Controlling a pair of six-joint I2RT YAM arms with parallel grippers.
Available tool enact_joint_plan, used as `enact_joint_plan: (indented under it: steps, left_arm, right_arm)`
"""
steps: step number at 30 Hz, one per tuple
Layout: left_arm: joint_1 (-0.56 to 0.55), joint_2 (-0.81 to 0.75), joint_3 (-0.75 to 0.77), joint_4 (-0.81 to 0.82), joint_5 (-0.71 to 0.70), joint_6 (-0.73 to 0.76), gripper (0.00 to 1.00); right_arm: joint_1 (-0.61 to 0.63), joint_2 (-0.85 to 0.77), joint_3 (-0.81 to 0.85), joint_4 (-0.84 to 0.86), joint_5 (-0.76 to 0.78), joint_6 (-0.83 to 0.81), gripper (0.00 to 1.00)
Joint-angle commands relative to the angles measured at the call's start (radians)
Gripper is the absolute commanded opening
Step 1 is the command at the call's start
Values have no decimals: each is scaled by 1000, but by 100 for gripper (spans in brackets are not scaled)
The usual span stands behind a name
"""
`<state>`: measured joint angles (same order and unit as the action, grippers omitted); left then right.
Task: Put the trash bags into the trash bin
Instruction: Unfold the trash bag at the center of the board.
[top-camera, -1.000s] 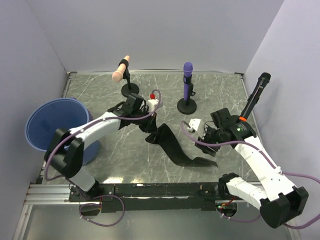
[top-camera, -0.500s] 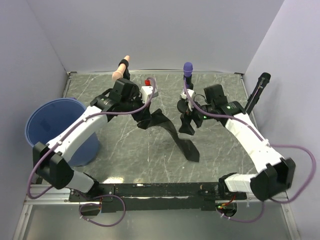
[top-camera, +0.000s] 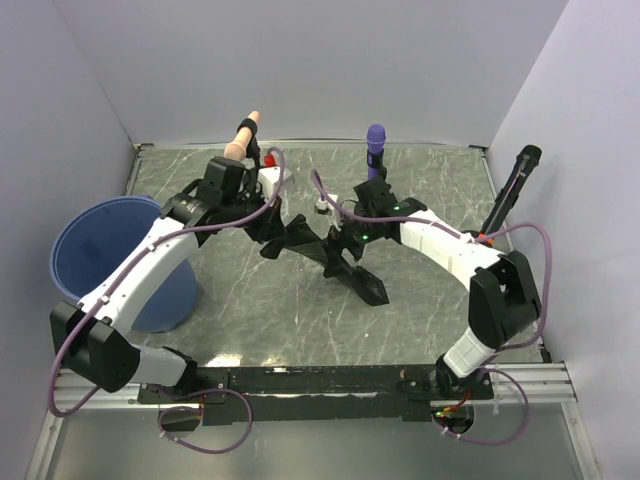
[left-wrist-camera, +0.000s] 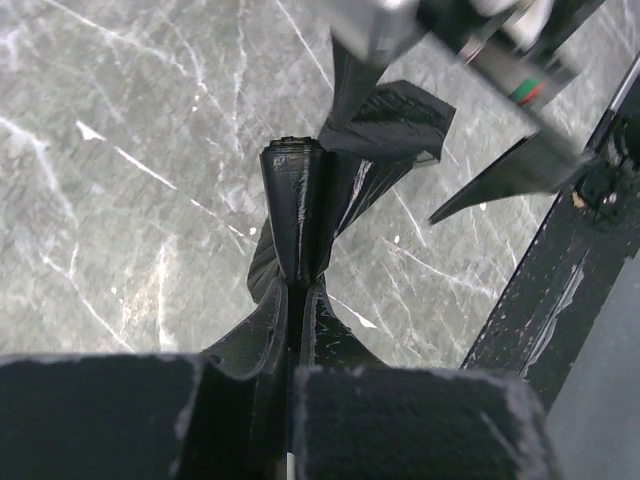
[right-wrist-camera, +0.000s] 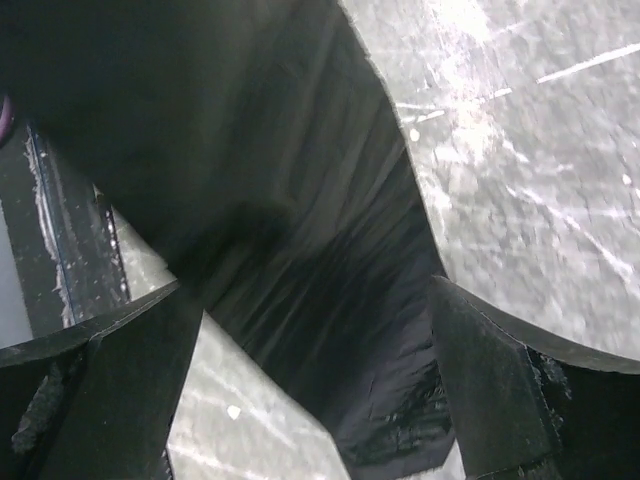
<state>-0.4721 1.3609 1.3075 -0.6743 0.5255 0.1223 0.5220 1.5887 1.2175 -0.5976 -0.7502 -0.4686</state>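
**Bag pinched at its far-left end, and the bin lies further to the left**

Nearest the arm bases, the free tail of the black trash bag (top-camera: 368, 285) rests on the marble-patterned table (top-camera: 250, 315), to the right of centre. From there the bag's long axis runs diagonally, rising away and to the left off the surface.

Partway along that line is the right gripper (top-camera: 338, 248). Its wrist view shows the fingers (right-wrist-camera: 110, 385) spread wide, with the bag's dark sheet passing through the gap between them. They straddle the bag and are not gripping it. Whether either pad touches the plastic cannot be told.

A little farther back and to the left, the left gripper (top-camera: 272, 232) holds the bag's upper end. In its wrist view the fingers (left-wrist-camera: 270, 330) are pressed tight together with a bunched fold of plastic clamped between them, and the rest of the bag hangs beyond the tips.

The trash bin (top-camera: 165, 295), a big blue tub, stands at the table's left edge, well apart from the bag, with its open mouth facing up. It lies left of the left gripper, and the left arm is clearly the nearer one.

The coming move likely turns on a handover from the left gripper to the right one. The tail probably needs lifting high enough to clear the bin's rim.

Three microphones on stands line the far side and are not in that path.
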Motion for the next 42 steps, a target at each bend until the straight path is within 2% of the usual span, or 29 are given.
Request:
enact_joint_plan:
  steps: [1, 3, 4, 8, 10, 11, 13, 18, 21, 23, 26, 29, 36, 42]
  left_arm:
    - [35, -71, 55, -14, 36, -62, 1]
    - [53, -86, 46, -19, 48, -72, 1]
    - [61, -94, 35, -19, 50, -79, 1]
    - [89, -97, -83, 5, -5, -156, 1]
    - [93, -80, -161, 50, -44, -205, 1]
    - [93, -69, -200, 97, -50, -240, 1]
    - [93, -24, -264, 180, -50, -306, 1]
    - [93, 96, -315, 275, -140, -401, 1]
    - [93, 162, -329, 309, -133, -424, 3]
    - [93, 194, -349, 349, -125, -443, 25]
    - [95, 222, -370, 377, -102, -458, 39]
    - [93, 231, -364, 364, -111, -451, 49]
    - [95, 268, -370, 366, -107, -435, 52]
    - [93, 273, -416, 395, -105, -431, 52]
  right_arm:
    - [21, 56, 31, 94, -37, -25, 99]
    - [30, 89, 17, 117, -20, -18, 96]
    - [29, 106, 17, 127, -29, -10, 89]
    - [15, 137, 63, 13, -15, -74, 45]
    - [7, 128, 101, -136, -35, -178, 19]
    - [7, 134, 129, -263, -46, -239, 14]
    - [7, 134, 155, -396, -77, -306, 8]
    - [9, 186, 197, -591, -101, -332, 5]
    - [10, 238, 234, -669, -112, -337, 2]
    - [10, 261, 254, -706, -126, -335, 0]
    - [9, 269, 293, -766, -127, -331, 0]
    - [6, 242, 326, -823, -114, -335, 0]
    - [1, 205, 416, -965, -35, -427, 0]
    - [3, 117, 424, -978, -8, -432, 0]
